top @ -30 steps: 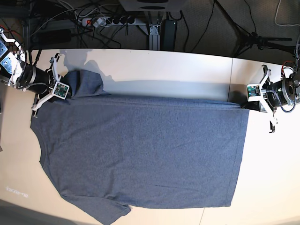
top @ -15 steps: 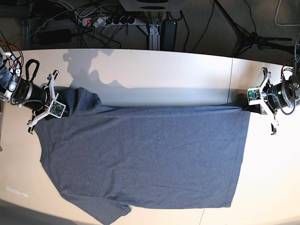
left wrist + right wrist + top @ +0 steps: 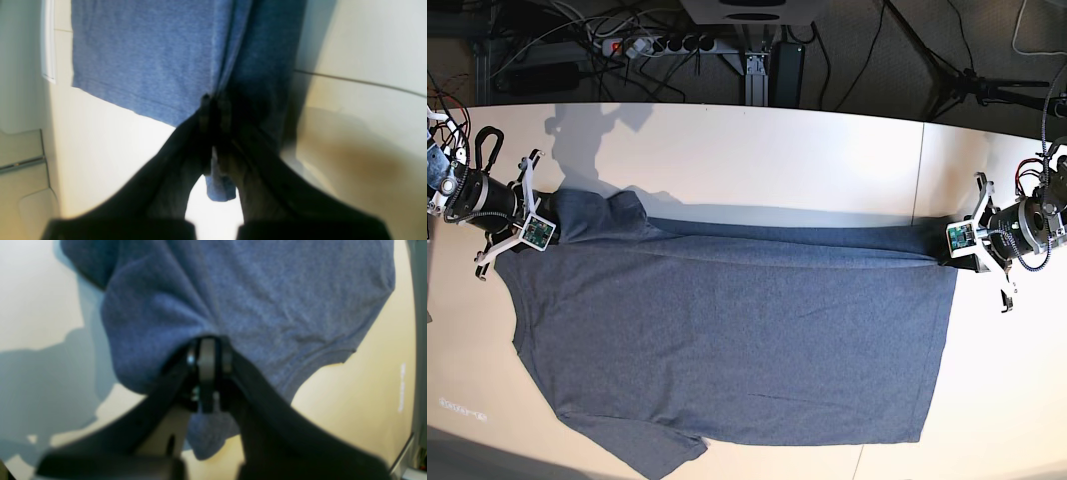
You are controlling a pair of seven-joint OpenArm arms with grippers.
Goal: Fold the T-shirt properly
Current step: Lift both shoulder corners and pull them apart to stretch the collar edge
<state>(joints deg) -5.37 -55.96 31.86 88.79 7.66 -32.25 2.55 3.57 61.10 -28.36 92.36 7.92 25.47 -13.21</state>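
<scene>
The blue-grey T-shirt (image 3: 727,330) lies spread on the pale table (image 3: 777,150), plain side up, with no lettering showing. My left gripper (image 3: 944,248) is at the shirt's far right corner. In the left wrist view it (image 3: 215,110) is shut on the hem corner (image 3: 150,60). My right gripper (image 3: 555,222) is at the far left by the sleeve. In the right wrist view it (image 3: 206,350) is shut on bunched shoulder fabric (image 3: 253,296). The far edge is stretched taut between the two grippers and casts a shadow on the table.
A power strip (image 3: 657,45) with cables and a stand base (image 3: 762,60) sit on the floor behind the table. A tripod leg (image 3: 972,80) is at the back right. A table seam (image 3: 919,170) runs near the left arm.
Both grippers have moved toward the table's front, holding the shirt's far edge. The right gripper also shifted outward to the left, and the edge is about as taut as before.
</scene>
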